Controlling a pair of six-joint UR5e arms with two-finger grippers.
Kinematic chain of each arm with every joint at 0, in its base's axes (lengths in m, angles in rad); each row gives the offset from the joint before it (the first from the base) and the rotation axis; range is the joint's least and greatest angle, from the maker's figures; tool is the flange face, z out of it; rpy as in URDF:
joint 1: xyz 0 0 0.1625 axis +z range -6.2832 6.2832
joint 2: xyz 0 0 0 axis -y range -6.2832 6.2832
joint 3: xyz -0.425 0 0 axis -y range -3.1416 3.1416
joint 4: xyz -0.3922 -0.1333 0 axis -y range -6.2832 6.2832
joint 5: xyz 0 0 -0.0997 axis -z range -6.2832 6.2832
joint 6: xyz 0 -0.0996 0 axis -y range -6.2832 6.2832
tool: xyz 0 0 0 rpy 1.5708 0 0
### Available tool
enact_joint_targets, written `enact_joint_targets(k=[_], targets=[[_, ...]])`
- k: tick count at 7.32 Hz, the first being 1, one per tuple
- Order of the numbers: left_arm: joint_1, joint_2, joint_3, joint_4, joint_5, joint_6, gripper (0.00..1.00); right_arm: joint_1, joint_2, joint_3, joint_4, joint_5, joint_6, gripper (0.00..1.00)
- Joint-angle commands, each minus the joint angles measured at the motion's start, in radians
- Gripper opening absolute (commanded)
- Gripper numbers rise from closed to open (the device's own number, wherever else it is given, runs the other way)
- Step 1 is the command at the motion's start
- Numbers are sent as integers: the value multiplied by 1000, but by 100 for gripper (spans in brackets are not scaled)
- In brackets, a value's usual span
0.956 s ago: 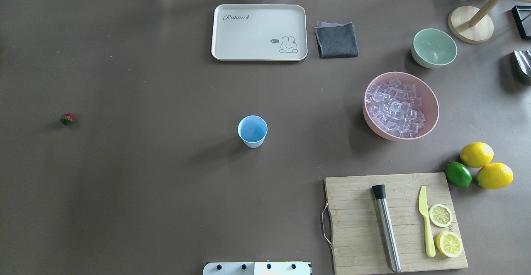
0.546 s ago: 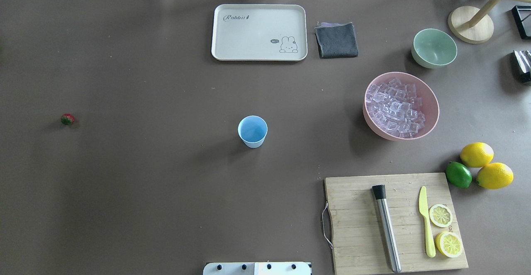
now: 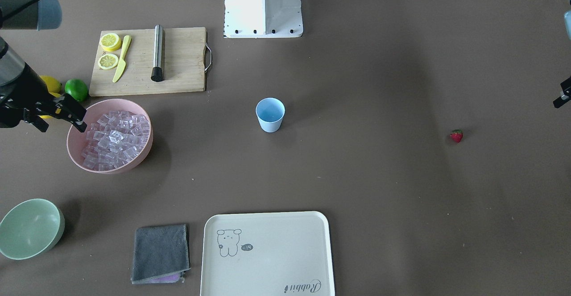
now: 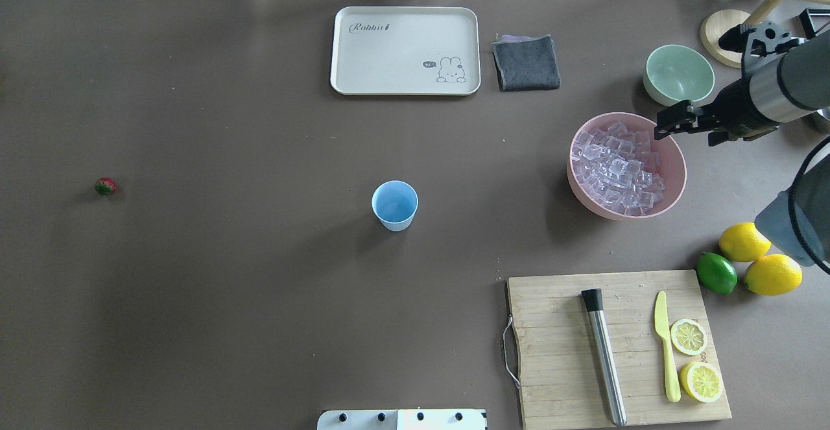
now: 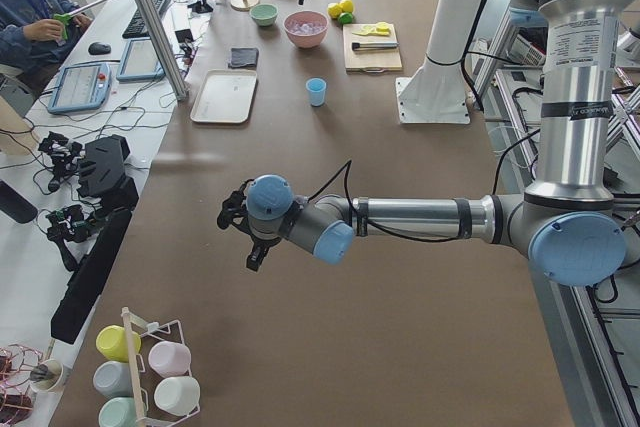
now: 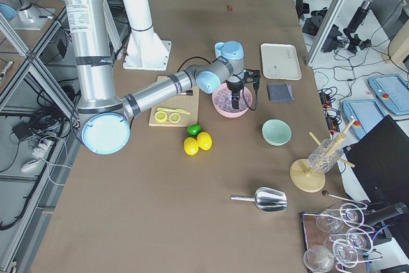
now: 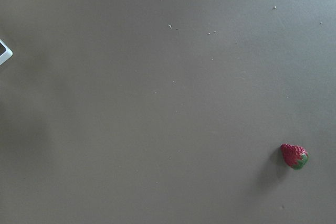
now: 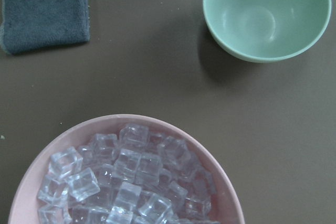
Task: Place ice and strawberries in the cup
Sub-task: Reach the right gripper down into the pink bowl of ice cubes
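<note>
The light blue cup (image 4: 395, 205) stands upright at the table's middle, also in the front view (image 3: 270, 114). The ice (image 4: 616, 167) is piled in a pink bowl (image 4: 681, 180) to the right, and fills the lower part of the right wrist view (image 8: 126, 182). My right gripper (image 4: 687, 137) hovers open and empty over the bowl's far right rim, also in the front view (image 3: 64, 128). One small red strawberry (image 4: 105, 186) lies at the far left, also in the left wrist view (image 7: 294, 156). My left gripper (image 5: 240, 232) hangs above the table near it; it is open.
A pale green bowl (image 4: 678, 74) stands behind the pink bowl. A cream tray (image 4: 405, 50) and a grey cloth (image 4: 526, 62) lie at the back. A cutting board (image 4: 557, 352) holds a muddler, a yellow knife and lemon halves. Two lemons (image 4: 744, 241) and a lime (image 4: 716, 273) lie beside it.
My right arm has come into the overhead view from the right, and its gripper now hangs over the pink bowl's far rim. The cup, the ice and the strawberry have not moved.
</note>
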Motion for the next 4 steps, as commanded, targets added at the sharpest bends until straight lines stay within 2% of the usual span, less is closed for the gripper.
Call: enact_joint_targets(k=[1,3,4], targets=[[0,5,-2,-15,-1,-5,98,-119,40,-28,-4,-95,62,98],[0,8,-2,-27,-1,-5,98,-156,39,-35,-1,-113,61,98],[0,10,-2,-27,0,-5,98,-165,40,-36,-2,-119,58,93]])
